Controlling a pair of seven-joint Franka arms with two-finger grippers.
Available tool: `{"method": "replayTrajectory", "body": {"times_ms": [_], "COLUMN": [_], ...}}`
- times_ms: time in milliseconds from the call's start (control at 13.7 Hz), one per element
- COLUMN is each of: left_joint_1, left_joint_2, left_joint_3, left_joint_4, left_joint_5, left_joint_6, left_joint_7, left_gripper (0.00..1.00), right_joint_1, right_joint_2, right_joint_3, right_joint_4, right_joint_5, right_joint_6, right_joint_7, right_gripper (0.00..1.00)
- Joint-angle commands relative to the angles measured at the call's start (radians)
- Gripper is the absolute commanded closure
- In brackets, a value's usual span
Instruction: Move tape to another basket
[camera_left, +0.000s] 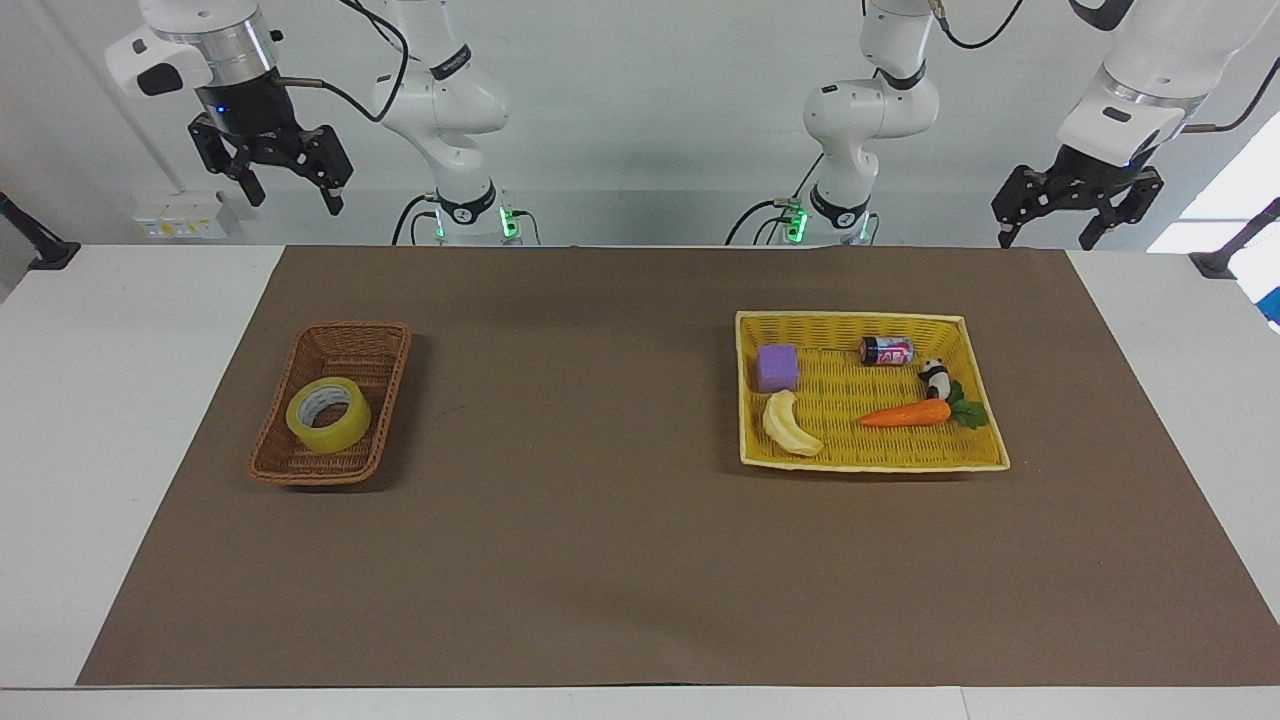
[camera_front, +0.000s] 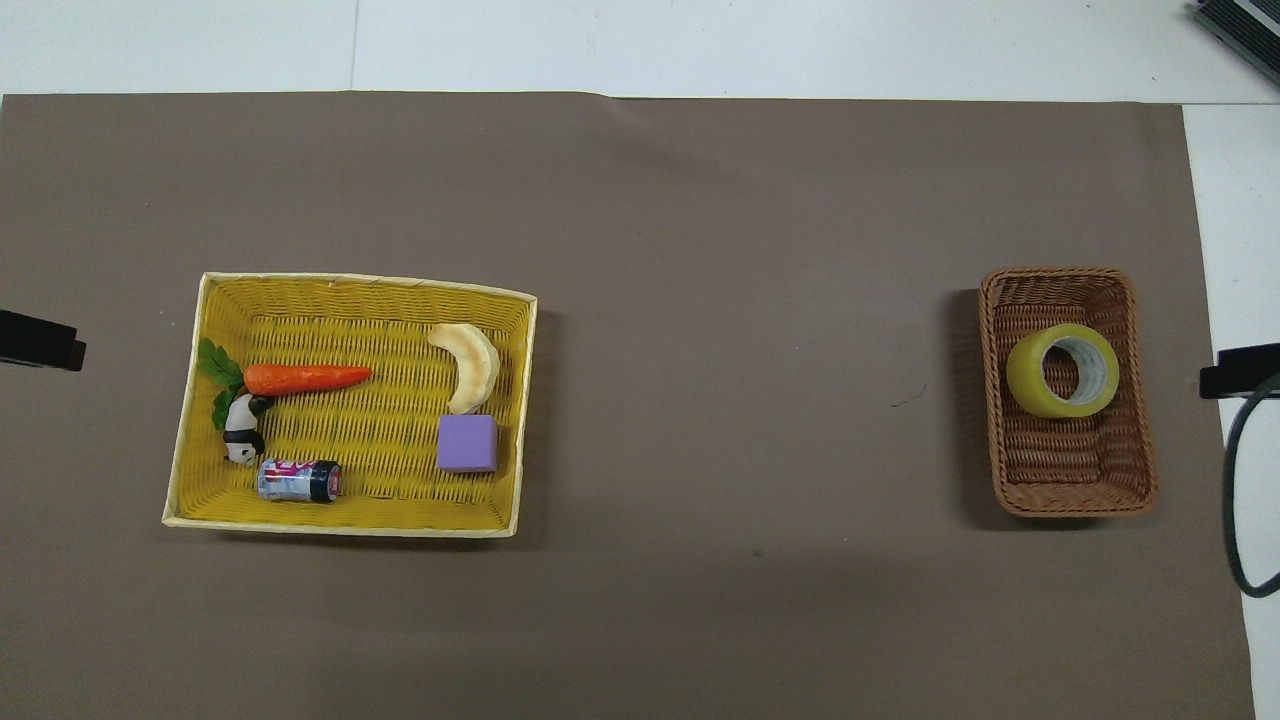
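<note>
Resting in the brown basket toward the right arm's end of the table, the tape sat tilted — its open core faced upward and slanted toward the basket's long side away from the tray, and its lower edge lay on the woven floor. The roll occupied the middle of the basket, a little toward the end farther from the robots. The basket's long axis ran from nearer the robots to farther from them, on the brown mat.

Well apart, toward the left arm's end, a yellow tray held a purple cube, a banana, a carrot, a small can lying on its side and a panda figure. The carrot's leafy end lay beside the panda.

Both grippers hung high, touching nothing. The right gripper was up at the basket's end of the table, in line with the basket, fingers spread wide and empty. The left gripper waited at the tray's end of the table, in line with the tray — also spread wide, holding nothing.
</note>
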Motion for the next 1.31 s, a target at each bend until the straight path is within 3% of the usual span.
{"method": "replayTrajectory", "body": {"times_ms": [0,291,1238], "left_joint_1": [0.011,0.011,0.011], "left_joint_2": [-0.009,-0.009,-0.009], "left_joint_3": [-0.007,-0.007,-0.007], "left_joint_4": [-0.009,-0.01,-0.009], "left_joint_5": [0.01,0.01,0.01], "left_joint_6": [0.0,0.0,0.0], "left_joint_7": [0.006,0.006,0.006], "left_gripper": [0.0,0.0,0.0], "right_joint_1": [-0.009,-0.012,-0.004], "right_joint_2": [0.004,0.005,-0.013], "right_joint_3": [0.002,0.002,0.005], "right_joint_4": [0.019,0.015,-0.011], "right_joint_5": [0.025,0.023,0.026], "right_joint_6": [-0.029,-0.078,-0.067], "right_joint_7": [-0.028,-0.056,-0.07], "right_gripper": [0.0,0.0,0.0]}}
